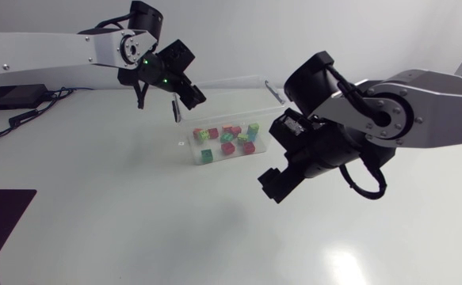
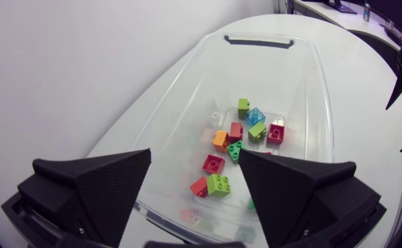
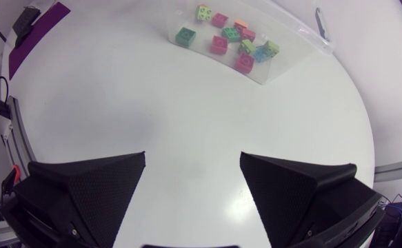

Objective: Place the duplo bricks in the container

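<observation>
**Bricks in the tub, both grippers empty**

On your left, the matte black left gripper [image 2: 194, 162] hangs over the clear, thin-walled rectangular plastic container [image 1: 224, 84], fingers spread wide with nothing between them. Inside lie the small studded duplo bricks [image 1: 227, 140] in red, green, orange and blue hard plastic, scattered across its floor. To the right, your right gripper [image 3: 192, 162] hovers over the smooth, glossy white desk [image 1: 135, 226], wide and empty too. I see no brick outside the container, so the job looks finished. Scan once, then lift clear without clipping those walls.
</observation>
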Controlling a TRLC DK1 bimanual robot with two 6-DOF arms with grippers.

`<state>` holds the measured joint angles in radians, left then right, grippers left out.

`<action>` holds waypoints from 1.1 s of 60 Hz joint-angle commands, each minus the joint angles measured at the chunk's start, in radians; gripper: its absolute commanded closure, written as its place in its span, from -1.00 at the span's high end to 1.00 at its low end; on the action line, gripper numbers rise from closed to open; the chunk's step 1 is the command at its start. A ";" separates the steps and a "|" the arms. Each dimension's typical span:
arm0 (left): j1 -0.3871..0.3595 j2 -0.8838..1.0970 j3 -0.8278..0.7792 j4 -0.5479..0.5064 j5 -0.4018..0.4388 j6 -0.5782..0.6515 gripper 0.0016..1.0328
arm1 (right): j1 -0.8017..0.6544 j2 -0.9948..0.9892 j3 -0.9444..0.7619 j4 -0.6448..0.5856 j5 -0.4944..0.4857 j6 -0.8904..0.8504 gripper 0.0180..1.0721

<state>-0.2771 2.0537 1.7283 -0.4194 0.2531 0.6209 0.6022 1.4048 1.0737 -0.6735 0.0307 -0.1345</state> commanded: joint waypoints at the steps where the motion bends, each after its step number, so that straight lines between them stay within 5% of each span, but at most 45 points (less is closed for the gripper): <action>1: 0.029 0.005 0.039 -0.010 -0.006 -0.039 0.93 | -0.009 -0.024 -0.024 0.005 0.015 -0.007 0.90; 31: 0.156 -0.190 -0.156 -0.019 -0.040 -0.061 0.92 | -0.165 -0.147 -0.113 0.106 0.066 -0.063 0.90; 47: 0.227 -0.375 -0.349 0.047 -0.069 -0.141 0.92 | -0.309 -0.268 -0.225 0.212 0.066 -0.106 0.90; 66: 0.326 -0.624 -0.664 0.241 -0.071 -0.151 0.92 | -0.458 -0.428 -0.342 0.328 0.066 -0.103 0.90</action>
<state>0.0319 1.4837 1.1313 -0.2020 0.1825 0.4957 0.1730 1.0119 0.7734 -0.3676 0.0868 -0.2253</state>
